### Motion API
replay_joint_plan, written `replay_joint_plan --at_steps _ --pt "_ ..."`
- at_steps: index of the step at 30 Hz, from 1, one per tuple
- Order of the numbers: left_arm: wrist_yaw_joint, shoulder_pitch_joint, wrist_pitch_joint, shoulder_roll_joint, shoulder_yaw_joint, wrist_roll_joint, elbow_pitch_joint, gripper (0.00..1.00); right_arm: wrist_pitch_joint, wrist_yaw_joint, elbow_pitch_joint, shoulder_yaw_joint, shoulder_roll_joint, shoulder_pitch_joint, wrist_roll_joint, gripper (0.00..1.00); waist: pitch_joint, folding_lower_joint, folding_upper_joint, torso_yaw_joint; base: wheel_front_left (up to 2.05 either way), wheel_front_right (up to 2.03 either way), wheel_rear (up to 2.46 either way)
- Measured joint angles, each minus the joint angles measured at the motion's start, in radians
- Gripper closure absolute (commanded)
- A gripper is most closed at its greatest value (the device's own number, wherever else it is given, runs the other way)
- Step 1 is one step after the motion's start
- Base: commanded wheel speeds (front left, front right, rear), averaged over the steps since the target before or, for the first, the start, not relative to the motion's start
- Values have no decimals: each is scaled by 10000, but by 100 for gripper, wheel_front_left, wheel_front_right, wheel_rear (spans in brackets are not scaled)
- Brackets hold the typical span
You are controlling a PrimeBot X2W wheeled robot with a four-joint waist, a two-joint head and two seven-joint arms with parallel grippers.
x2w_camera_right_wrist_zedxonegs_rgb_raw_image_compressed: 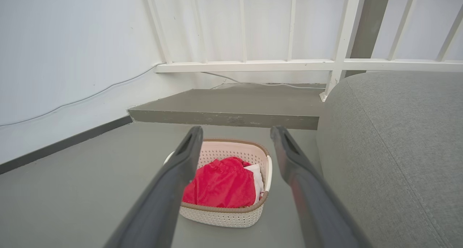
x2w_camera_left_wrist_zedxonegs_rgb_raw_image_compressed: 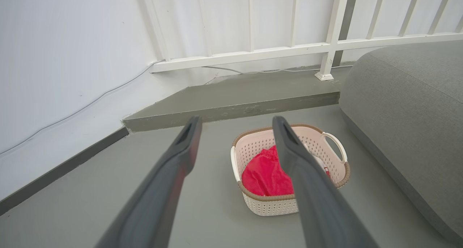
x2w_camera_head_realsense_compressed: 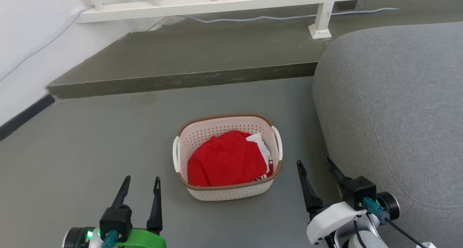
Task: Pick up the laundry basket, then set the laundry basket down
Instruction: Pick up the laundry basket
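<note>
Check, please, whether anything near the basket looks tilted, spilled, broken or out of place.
Nothing stands out. The laundry basket stands upright on the floor, with the red cloth and white cloth inside it, nothing spilled. The left gripper and right gripper are open, apart from it.

A laundry basket [x2w_camera_head_realsense_compressed: 228, 193] sits on the floor [x2w_camera_head_realsense_compressed: 90, 139] at lower centre of the head view, with cloth [x2w_camera_head_realsense_compressed: 226, 161] inside it. A sofa [x2w_camera_head_realsense_compressed: 390, 106] lies just right of it, a step [x2w_camera_head_realsense_compressed: 202, 56] and railing [x2w_camera_head_realsense_compressed: 217, 1] behind, and a wall [x2w_camera_head_realsense_compressed: 29, 34] at upper left. The left gripper [x2w_camera_head_realsense_compressed: 142, 178] is at lower left and the right gripper [x2w_camera_head_realsense_compressed: 311, 159] at lower right, flanking the basket.
</note>
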Motion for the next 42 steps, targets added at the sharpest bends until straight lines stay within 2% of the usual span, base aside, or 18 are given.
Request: replay_joint_plan --at_steps 17,32,42 --pt "-36 -137 0 -35 105 2 -232 0 0 96 -376 -194 36 -175 115 0 832 0 0 -24 0 0 0" --pt "-130 -1605 0 -61 215 35 -73 0 0 445 -311 -545 33 -1560 426 0 2484 0 0 -149 0 0 0" --pt "-280 -2879 148 -86 353 -19 656 0 -13 685 337 -765 29 -3180 487 0 3767 1 0 -292 0 0 0"
